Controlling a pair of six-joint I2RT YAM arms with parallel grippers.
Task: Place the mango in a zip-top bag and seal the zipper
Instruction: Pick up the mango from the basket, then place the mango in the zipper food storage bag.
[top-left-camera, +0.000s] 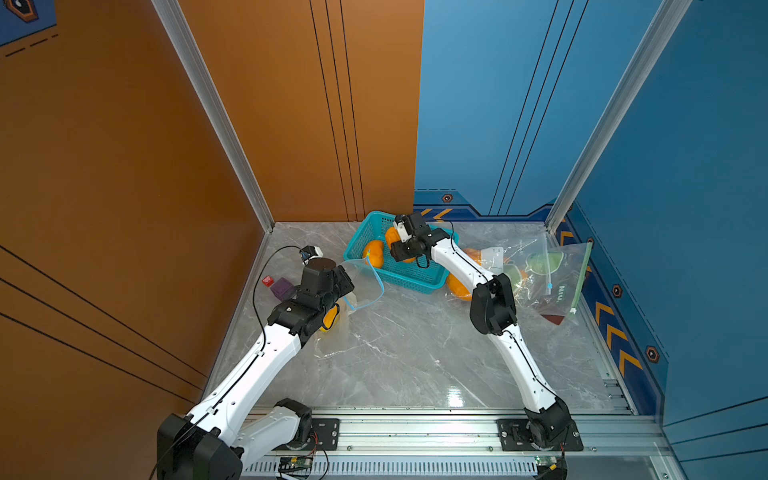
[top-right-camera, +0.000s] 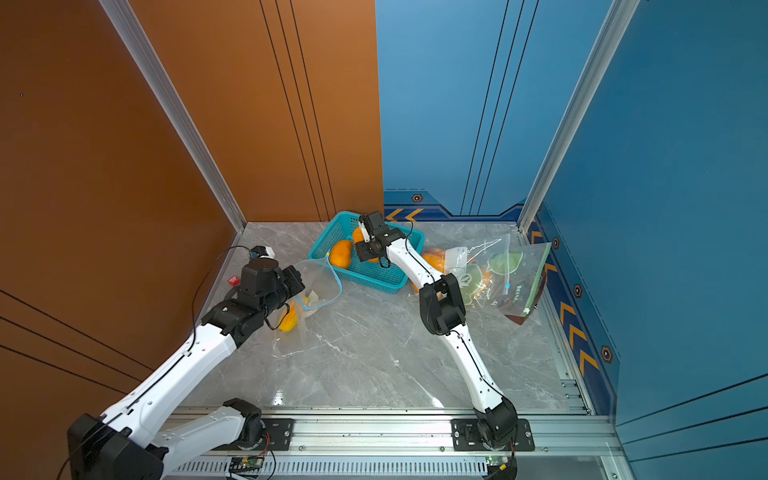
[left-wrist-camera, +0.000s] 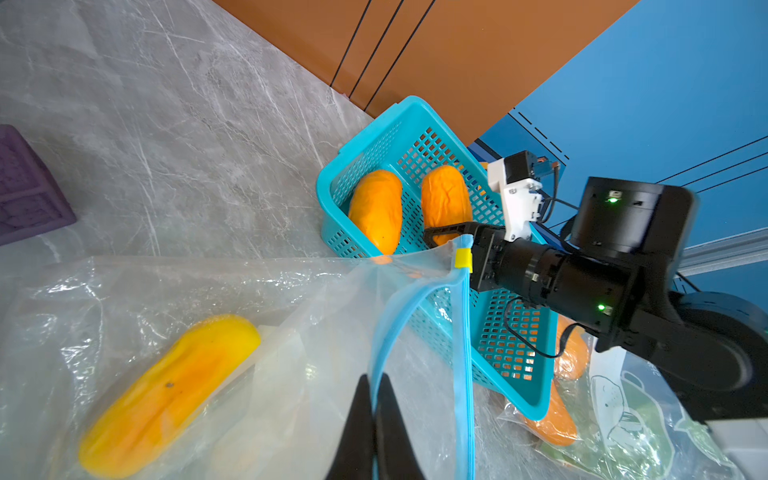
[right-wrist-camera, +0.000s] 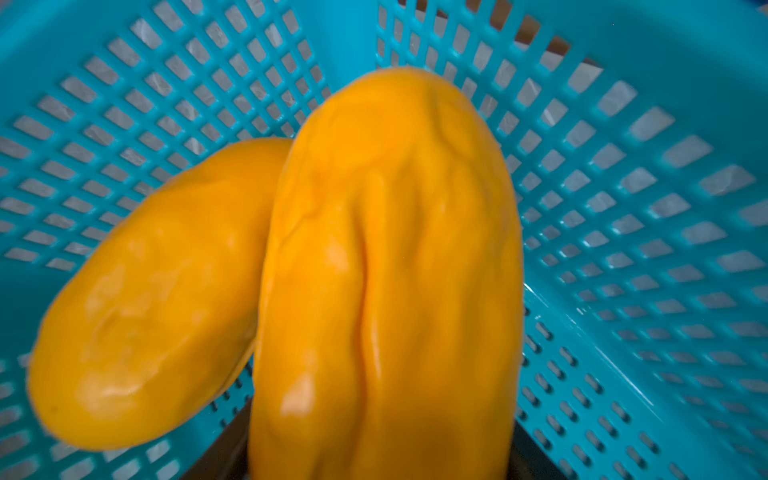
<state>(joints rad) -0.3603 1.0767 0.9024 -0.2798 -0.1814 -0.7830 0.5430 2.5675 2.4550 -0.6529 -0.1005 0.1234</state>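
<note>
Bearing unreadable white lettering, the printed bag lies near the basket.

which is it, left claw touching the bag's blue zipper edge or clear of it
Touching. The left wrist view shows the left claw shut on the blue zipper edge, the strip pinched between its two black fingers.

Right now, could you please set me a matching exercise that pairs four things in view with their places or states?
1 left hand
2 right hand
3 purple box
4 yellow slider

A closed around a mango in the teal basket
B at one end of the zipper on the open bag
C pinching that zipper
D on the table by the orange wall

Pairs: 1-C, 2-A, 3-D, 4-B.
</note>
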